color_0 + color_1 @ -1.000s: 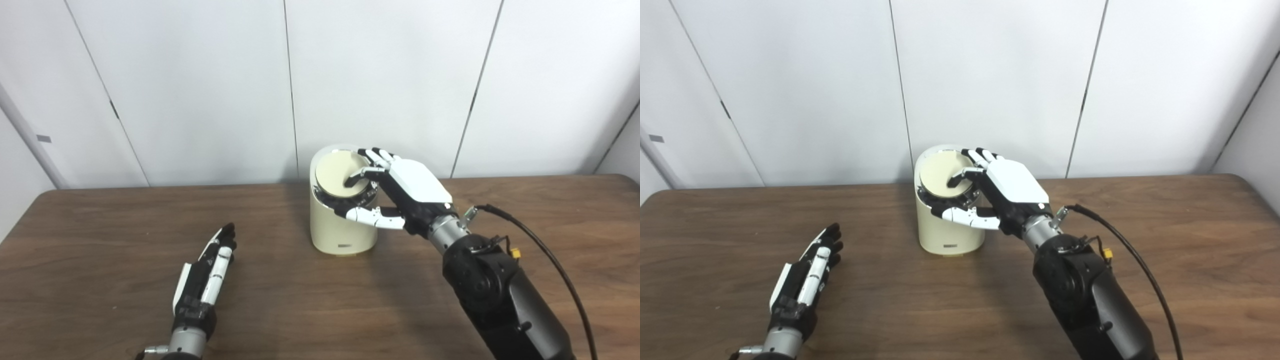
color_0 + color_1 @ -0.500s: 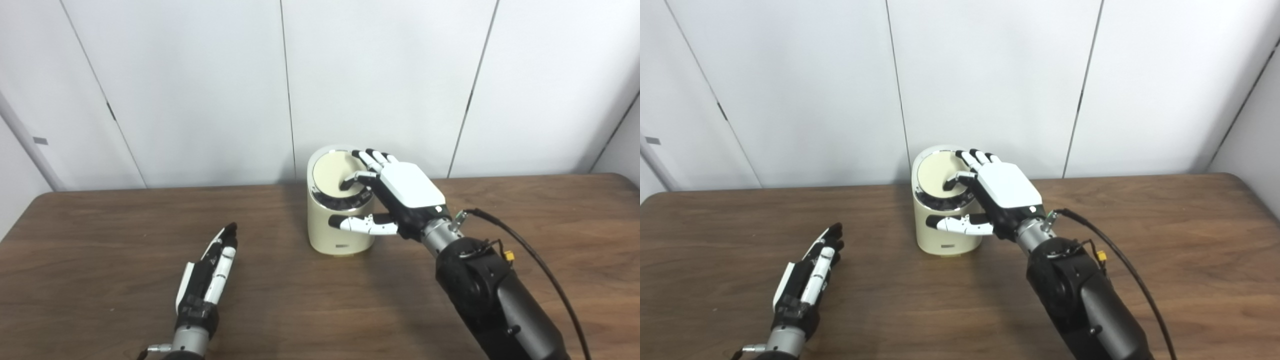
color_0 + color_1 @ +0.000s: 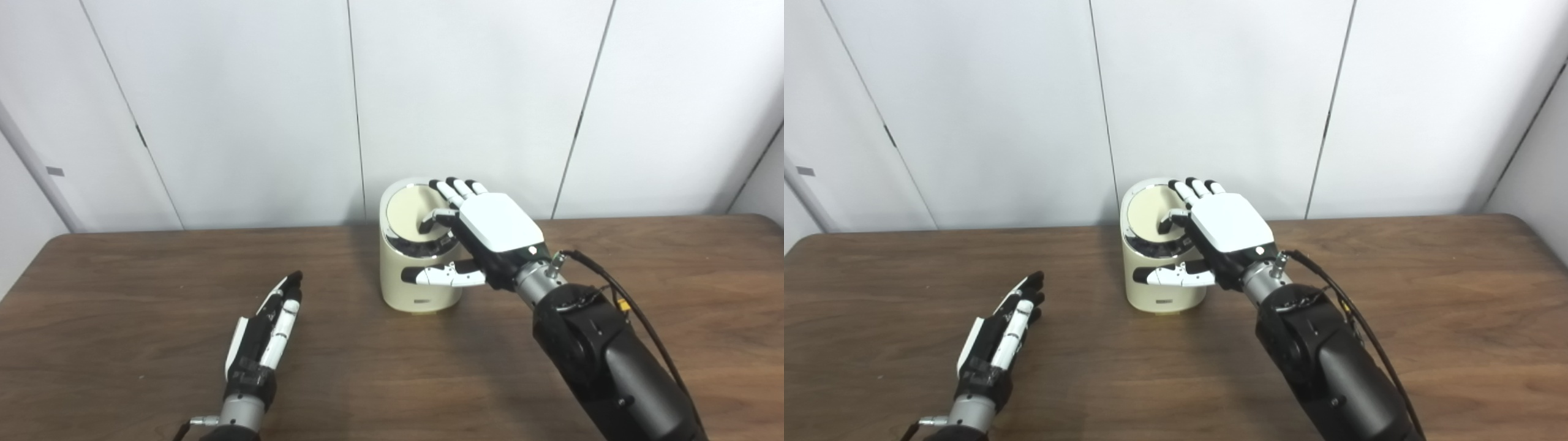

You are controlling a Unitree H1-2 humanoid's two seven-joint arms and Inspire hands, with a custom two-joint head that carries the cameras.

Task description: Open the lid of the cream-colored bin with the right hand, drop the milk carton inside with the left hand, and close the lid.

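The cream-colored bin (image 3: 398,294) stands at the back middle of the brown table (image 3: 122,288). Its round cream lid (image 3: 405,211) lies in a chrome ring, with a dark gap along the near edge. My right hand (image 3: 493,223) rests over the lid from the right, fingers spread; one bent finger touches the lid, and the thumb stretches across the bin's front. It holds nothing. My left hand (image 3: 266,334) hovers open and straight just above the table, left of the bin and nearer to me, also holding nothing. No milk carton shows in either view.
White wall panels (image 3: 245,110) rise just behind the table's far edge. A black cable (image 3: 637,312) loops off the right forearm. Bare wood lies between the left hand and the bin.
The right hand has slid a little left over the lid and its thumb has dropped lower on the bin's front. The left hand has shifted slightly right. The gap at the lid looks narrower.
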